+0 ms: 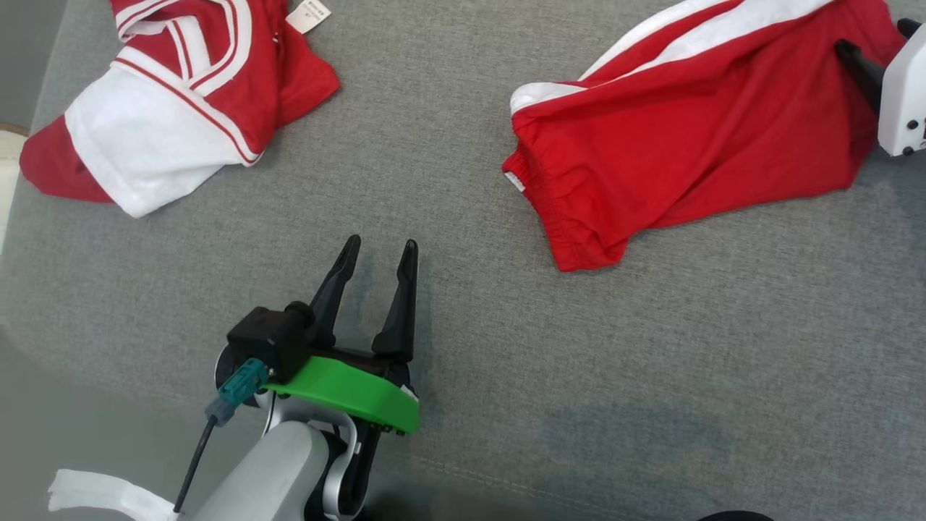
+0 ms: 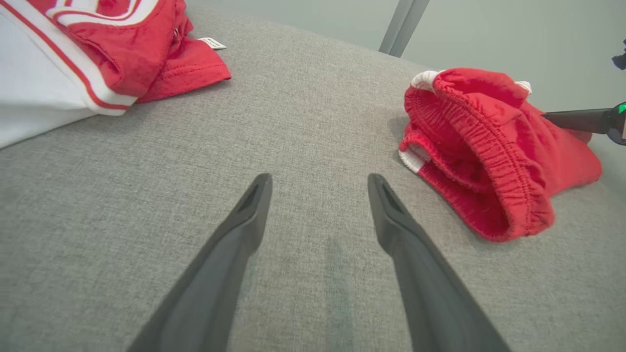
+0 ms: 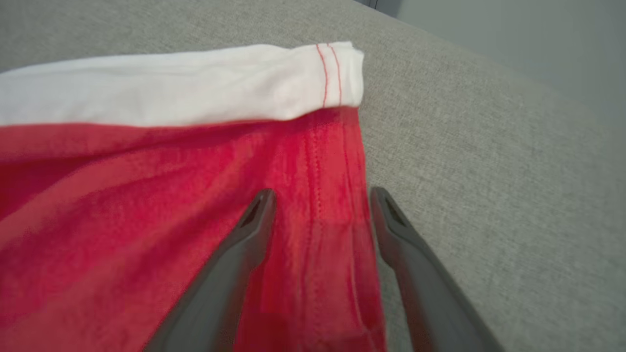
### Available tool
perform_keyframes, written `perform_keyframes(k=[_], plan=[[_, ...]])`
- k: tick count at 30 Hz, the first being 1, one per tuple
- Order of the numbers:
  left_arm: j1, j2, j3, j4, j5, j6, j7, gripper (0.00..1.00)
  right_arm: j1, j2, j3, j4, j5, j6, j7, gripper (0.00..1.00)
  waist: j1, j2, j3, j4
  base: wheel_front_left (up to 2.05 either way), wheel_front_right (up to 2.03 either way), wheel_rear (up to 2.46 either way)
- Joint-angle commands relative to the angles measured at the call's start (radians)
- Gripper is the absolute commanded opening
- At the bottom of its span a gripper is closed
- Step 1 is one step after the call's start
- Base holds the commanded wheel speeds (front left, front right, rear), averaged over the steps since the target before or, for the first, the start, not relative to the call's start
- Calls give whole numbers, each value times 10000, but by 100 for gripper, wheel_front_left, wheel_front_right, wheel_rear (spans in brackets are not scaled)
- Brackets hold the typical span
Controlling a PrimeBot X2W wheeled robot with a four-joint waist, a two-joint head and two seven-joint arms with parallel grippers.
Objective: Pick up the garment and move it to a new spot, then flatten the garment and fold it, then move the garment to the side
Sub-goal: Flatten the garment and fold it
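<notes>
Red cotton shorts [image 1: 687,130] with a white side stripe, lying loose and ungripped

Spread on a grey woven fabric surface [image 1: 506,362], well apart from a crumpled red-and-white jersey [image 1: 181,94] and to the robot's right of it. Gathered elastic waistband [image 2: 489,151] turned toward the jersey; stitched leg hem [image 3: 332,161] at the end farthest from it.

Right gripper [image 3: 323,191], two long dark fingers on a white body, at that far hem end of the shorts, on the side away from the jersey. Fingers spread wide, one over red cloth and one over grey fabric, straddling the hem edge and closed on nothing; contact with the cloth impossible to tell.

Left gripper [image 1: 381,246], dark fingers above a bright green mount, nearer the robot than the jersey and off toward the shorts. Fingers wide apart and empty over bare grey fabric, well apart from the jersey, touching neither garment.
</notes>
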Motion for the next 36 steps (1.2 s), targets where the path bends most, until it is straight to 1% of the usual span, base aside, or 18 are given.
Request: perform_keyframes(k=[1,6,8,9,10,11,16,22,26,29,32,36], plan=[[-134,-52,61,39,-13,-77,-42,100,-41,-66,-32,76,-143,-7,72,100,0,0,260,384,0,0,0],[-82,-269,219,272,120,-364,-99,100,191,-44,-182,322,-326,-5,445,100,0,0,169,489,0,0,0],[-71,-309,235,352,174,-548,-106,100,393,52,-279,359,-135,-2,689,100,0,0,84,468,0,0,0],[-32,-341,272,393,189,-607,-93,100,459,89,-328,341,-92,-1,790,63,0,0,40,441,0,0,0],[-1,-364,283,432,215,-673,-91,100,516,110,-374,290,-31,-1,848,21,0,0,-7,402,0,0,0],[33,-394,311,474,225,-726,-92,100,611,141,-442,255,71,-1,921,0,0,0,-71,354,0,0,0],[253,-433,501,646,363,-933,-86,100,991,335,-1001,166,655,-12,1155,0,0,0,-498,-92,0,0,0],[650,-92,464,894,461,-1108,-85,100,1628,905,-1754,-162,1591,-8,1638,0,0,0,-1344,-956,0,0,0],[1073,199,500,859,517,-1051,-75,100,2300,1205,-2435,-455,2363,-8,1910,0,0,0,-1971,-1523,0,0,0],[1442,383,554,708,521,-941,-75,100,2911,1248,-2996,-622,2819,-8,2164,0,0,0,-2342,-1844,0,0,0],[1739,603,573,510,507,-891,-65,100,3446,1109,-3561,-702,2961,-9,2221,0,0,0,-2594,-2041,0,0,0],[1976,811,577,204,469,-799,65,100,4089,991,-4276,-401,2799,-9,2292,0,0,0,-2663,-2172,0,0,0]])
